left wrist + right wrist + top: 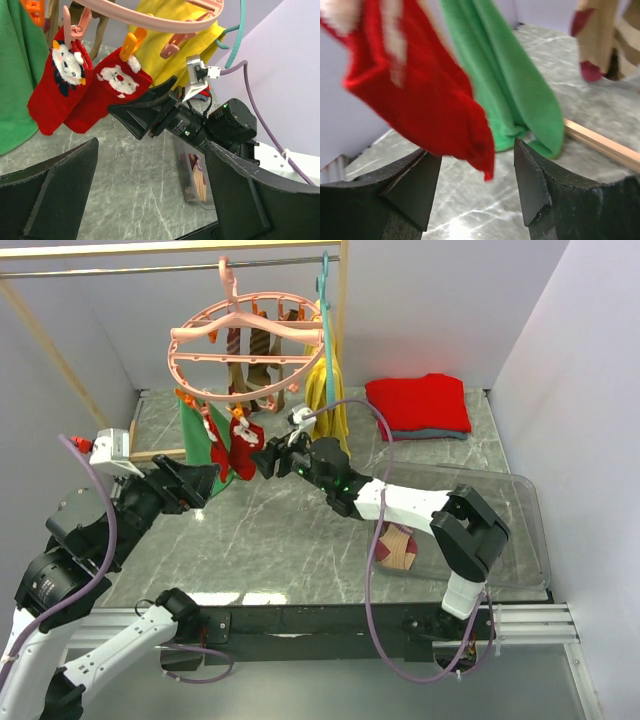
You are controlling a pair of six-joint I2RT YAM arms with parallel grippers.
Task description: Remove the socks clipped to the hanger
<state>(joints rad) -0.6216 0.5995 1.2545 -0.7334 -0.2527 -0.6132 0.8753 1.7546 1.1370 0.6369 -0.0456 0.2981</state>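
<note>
My right gripper (pixel 477 150) stands open, its two black fingers either side of the toe of a bright red fabric sock (pixel 435 110) but not pinching it. The sock hangs limp from an orange plastic clip (pixel 131 42) on the round salmon-pink plastic drying hanger (pixel 245 340), beside a second red sock under a pink clip (pixel 75 30). Brown-and-tan striped socks (pixel 250 370) dangle farther back.

I judge the sock light, soft and stretchy, so it will drape and give before the clip lets go. I'd take hold higher up the leg, close under the clip, and pull straight down.

The right arm reaches forward and left across the grey marbled table (pixel 300 540), wrist low and roughly level. The left gripper (pixel 205 483) is wide open and empty, aimed at the socks from the left, near a hanging green cloth (pixel 520 90).
</note>
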